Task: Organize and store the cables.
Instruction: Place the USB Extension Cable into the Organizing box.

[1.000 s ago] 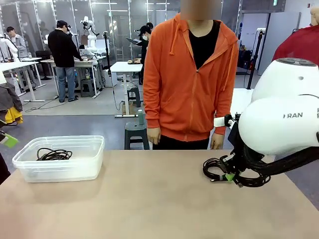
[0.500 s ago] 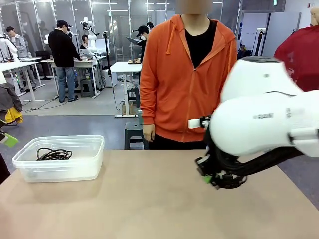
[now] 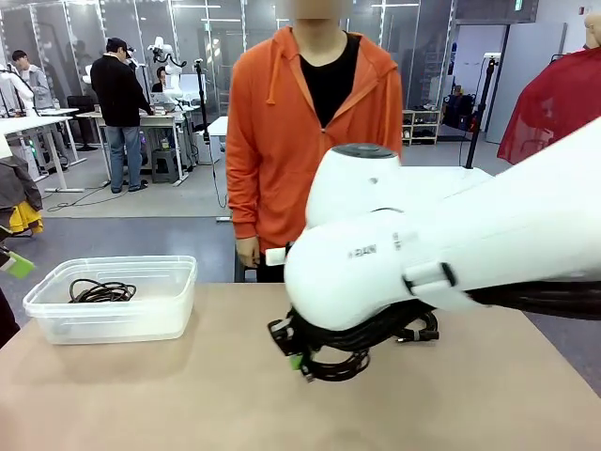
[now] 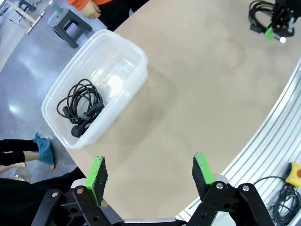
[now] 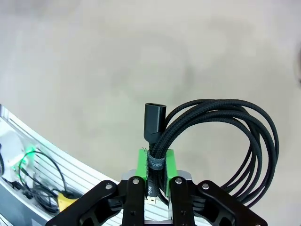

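Note:
My right gripper (image 5: 156,162) is shut on a coiled black cable (image 5: 235,136), pinched at its strap beside a black plug end (image 5: 154,117). In the front view that gripper (image 3: 297,360) hangs just above the table's middle with the coil (image 3: 338,362) under the white arm. Another coiled cable (image 3: 101,292) lies in the clear plastic bin (image 3: 160,319) at the table's left. From the left wrist view, my left gripper (image 4: 148,174) stands open high above the table, with the bin (image 4: 131,52) and its cable (image 4: 80,106) below, and the right gripper's coil (image 4: 261,14) far off.
A person in an orange hoodie (image 3: 300,132) stands at the far edge, one hand (image 3: 247,252) hanging by the table. A grooved metal rail (image 4: 277,136) runs along the table's near side. Bare tabletop (image 3: 188,395) lies between bin and right arm.
My right arm has swept leftward across the table with the coiled cable, from the far right to the middle. The person has stepped left too.

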### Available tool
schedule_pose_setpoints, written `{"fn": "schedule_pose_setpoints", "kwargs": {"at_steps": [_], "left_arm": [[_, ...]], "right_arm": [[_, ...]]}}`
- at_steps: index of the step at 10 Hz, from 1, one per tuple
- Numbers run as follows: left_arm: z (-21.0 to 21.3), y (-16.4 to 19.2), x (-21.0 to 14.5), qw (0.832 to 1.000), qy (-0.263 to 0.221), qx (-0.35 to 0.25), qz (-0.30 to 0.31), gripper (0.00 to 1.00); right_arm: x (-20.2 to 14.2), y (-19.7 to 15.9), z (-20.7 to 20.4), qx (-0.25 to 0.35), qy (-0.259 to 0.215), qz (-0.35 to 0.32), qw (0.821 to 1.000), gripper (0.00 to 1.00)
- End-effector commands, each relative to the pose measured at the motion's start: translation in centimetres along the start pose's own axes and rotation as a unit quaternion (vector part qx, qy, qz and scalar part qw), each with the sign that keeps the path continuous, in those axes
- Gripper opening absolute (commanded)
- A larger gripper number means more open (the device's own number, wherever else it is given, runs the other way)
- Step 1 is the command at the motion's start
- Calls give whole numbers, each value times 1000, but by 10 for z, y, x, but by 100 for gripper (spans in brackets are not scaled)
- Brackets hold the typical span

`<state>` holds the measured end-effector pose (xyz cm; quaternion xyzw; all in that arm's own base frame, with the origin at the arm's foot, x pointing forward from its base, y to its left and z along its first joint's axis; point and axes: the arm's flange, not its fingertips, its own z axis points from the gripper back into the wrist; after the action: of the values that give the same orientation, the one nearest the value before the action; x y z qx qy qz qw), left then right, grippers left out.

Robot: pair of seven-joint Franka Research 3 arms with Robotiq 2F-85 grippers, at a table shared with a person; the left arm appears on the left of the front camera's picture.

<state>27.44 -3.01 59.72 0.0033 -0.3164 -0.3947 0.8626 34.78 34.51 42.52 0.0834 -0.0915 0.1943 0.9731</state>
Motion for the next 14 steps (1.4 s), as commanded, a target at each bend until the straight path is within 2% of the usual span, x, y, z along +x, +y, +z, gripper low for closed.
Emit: {"fn": "schedule_pose_setpoints", "kwargs": {"at_steps": [1,4,7,14], "left_arm": [[1,0,3,1000,2,8,2,92],[1,0,3,1000,2,8,2,92],[1,0,3,1000,2,8,2,92],[1,0,3,1000,2,8,2,92]], "right_arm": [[17,22,-22,19,-6,-15,1000,5],[33,44,-66,5,13,7,1000,5],[40,44,-99,4,6,3,1000,5],[48,29,-126,-12,-20,-97,995,5]]}}
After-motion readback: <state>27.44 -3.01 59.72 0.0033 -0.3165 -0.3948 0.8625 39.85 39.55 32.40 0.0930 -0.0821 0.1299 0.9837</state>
